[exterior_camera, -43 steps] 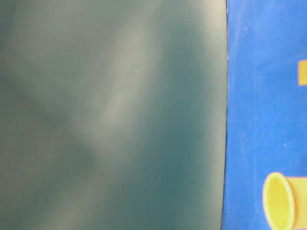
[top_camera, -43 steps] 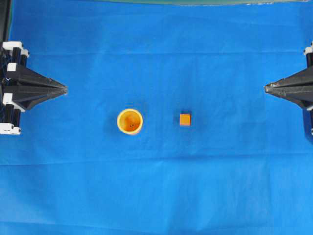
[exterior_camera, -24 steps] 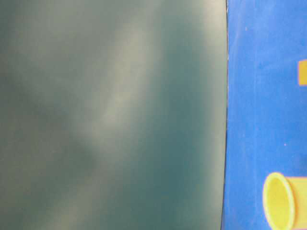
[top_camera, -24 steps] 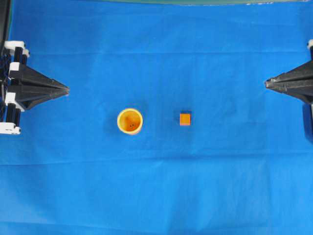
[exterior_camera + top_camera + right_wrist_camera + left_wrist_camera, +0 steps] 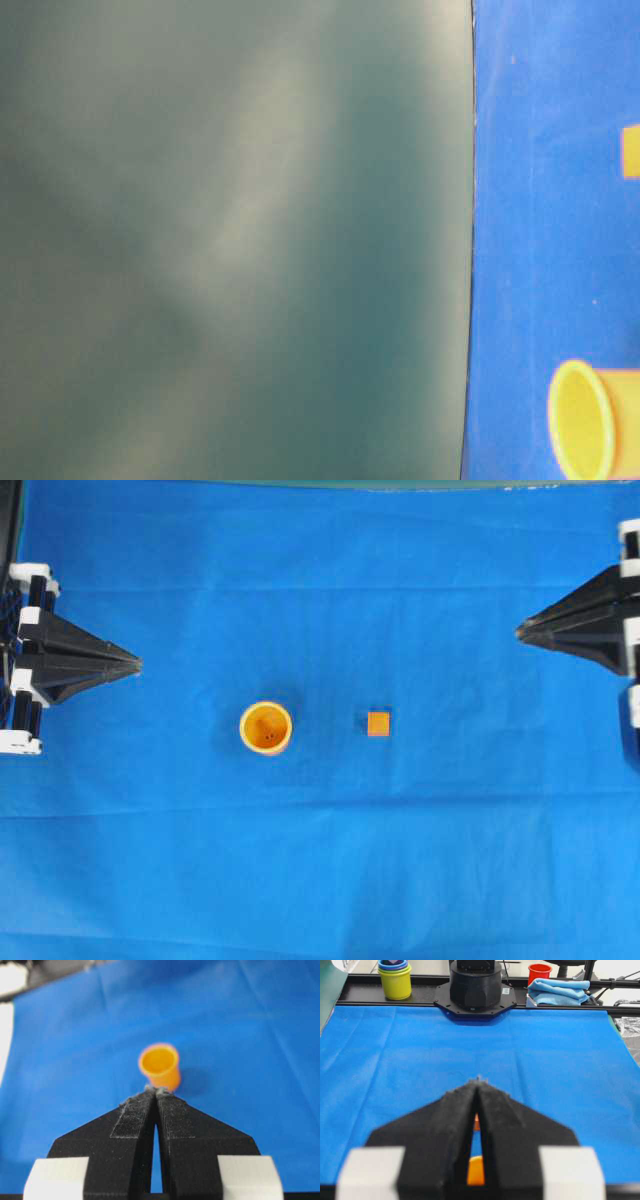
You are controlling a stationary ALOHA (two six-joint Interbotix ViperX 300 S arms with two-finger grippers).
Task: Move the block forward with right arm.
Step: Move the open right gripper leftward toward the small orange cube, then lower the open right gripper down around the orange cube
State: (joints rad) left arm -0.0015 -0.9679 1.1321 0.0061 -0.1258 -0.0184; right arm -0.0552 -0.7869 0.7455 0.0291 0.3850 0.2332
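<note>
The block (image 5: 378, 724) lies on the blue table (image 5: 320, 880) a little right of the middle of the overhead view, free on all sides, and nothing touches it. The task is, by my judgement, only at its beginning: the approach to the block is the step in hand. The right hand (image 5: 520, 632) is at the right edge of the overhead view, above the level of the block and well apart from it. Its two fingers are pressed together and it holds nothing. For the next move this hand must come toward the middle of the frame and down to the block, and probably its fingers must part if it is to take the block and not only push it.

The left hand (image 5: 137, 664) is at the left edge, also closed and empty.

The orange cup (image 5: 266, 727) stands upright to the left of the block, near it but not touching. I see only small dark specks on its bottom, too small to name.
</note>
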